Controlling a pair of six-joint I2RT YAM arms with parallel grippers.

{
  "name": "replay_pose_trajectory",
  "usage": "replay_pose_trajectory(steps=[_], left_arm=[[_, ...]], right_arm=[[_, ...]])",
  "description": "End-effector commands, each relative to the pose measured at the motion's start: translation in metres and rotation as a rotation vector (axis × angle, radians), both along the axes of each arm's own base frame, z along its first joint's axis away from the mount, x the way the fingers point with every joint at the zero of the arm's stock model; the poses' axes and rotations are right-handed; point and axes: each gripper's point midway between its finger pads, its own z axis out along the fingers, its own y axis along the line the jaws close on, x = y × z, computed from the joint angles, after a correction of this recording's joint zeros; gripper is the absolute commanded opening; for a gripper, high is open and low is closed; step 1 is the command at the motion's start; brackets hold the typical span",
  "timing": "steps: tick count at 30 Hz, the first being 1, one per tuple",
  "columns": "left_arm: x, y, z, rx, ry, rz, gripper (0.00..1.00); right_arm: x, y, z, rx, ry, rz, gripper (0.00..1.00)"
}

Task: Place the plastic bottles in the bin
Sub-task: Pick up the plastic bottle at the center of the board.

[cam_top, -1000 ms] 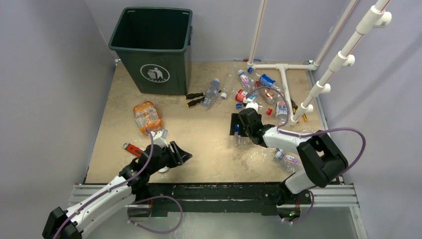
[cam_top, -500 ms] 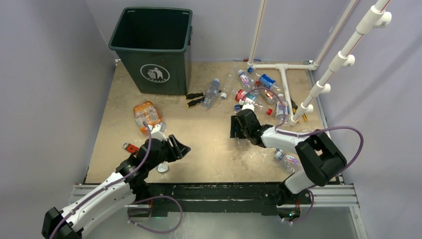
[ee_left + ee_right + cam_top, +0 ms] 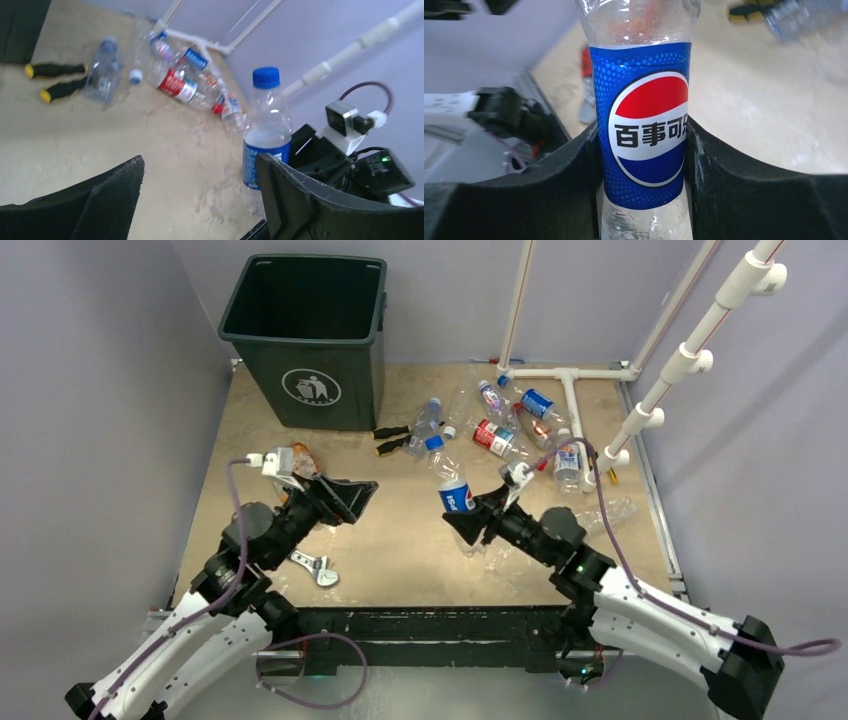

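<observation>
The blue-labelled bottle (image 3: 644,125), blue cap uppermost, is over the middle of the surface (image 3: 400,540), clamped in the right gripper (image 3: 641,150): both jaws press against the sides of its label. The left gripper (image 3: 350,498) is just to the left of the bottle and faces it, jaws wide apart with nothing between them. Several other plastic bottles (image 3: 520,420) lie on their sides at the far right of the surface beside a white pipe frame (image 3: 570,390). Two screwdrivers (image 3: 395,438) lie near the bin (image 3: 350,370), which stands at the far left corner, well apart from the held bottle. A wrench (image 3: 315,568) lies under the left arm.
</observation>
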Motion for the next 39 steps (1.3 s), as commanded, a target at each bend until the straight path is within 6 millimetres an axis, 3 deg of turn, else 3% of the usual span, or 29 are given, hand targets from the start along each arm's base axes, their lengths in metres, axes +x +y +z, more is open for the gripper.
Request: replay_pose_trajectory(steps=[1,5,9,13,18,33,39], left_arm=[[-0.015,0.001,0.082,-0.102,-0.304,-0.061,0.84],[-0.035,-0.007,0.123,-0.162,-0.466,-0.163,0.87],[-0.05,-0.033,0.141,-0.159,-0.521,-0.331,0.88],[-0.047,-0.068,0.138,-0.138,-0.462,-0.493,0.86],[-0.049,-0.09,0.141,-0.199,-0.445,-0.6,0.85],[-0.049,-0.101,0.136,-0.235,-0.426,-0.658,0.84],[-0.049,-0.104,0.129,-0.23,-0.409,-0.673,0.75]], right_arm=[[-0.04,0.006,0.049,0.184,-0.205,0.197,0.44],[-0.057,0.008,0.056,0.228,-0.247,0.278,0.44],[-0.07,0.006,0.067,0.304,-0.294,0.329,0.44],[-0.081,0.004,0.078,0.383,-0.333,0.368,0.44],[-0.089,0.007,0.089,0.455,-0.343,0.411,0.44],[-0.087,0.026,0.097,0.48,-0.335,0.438,0.43],[-0.09,0.038,0.102,0.482,-0.332,0.458,0.43]])
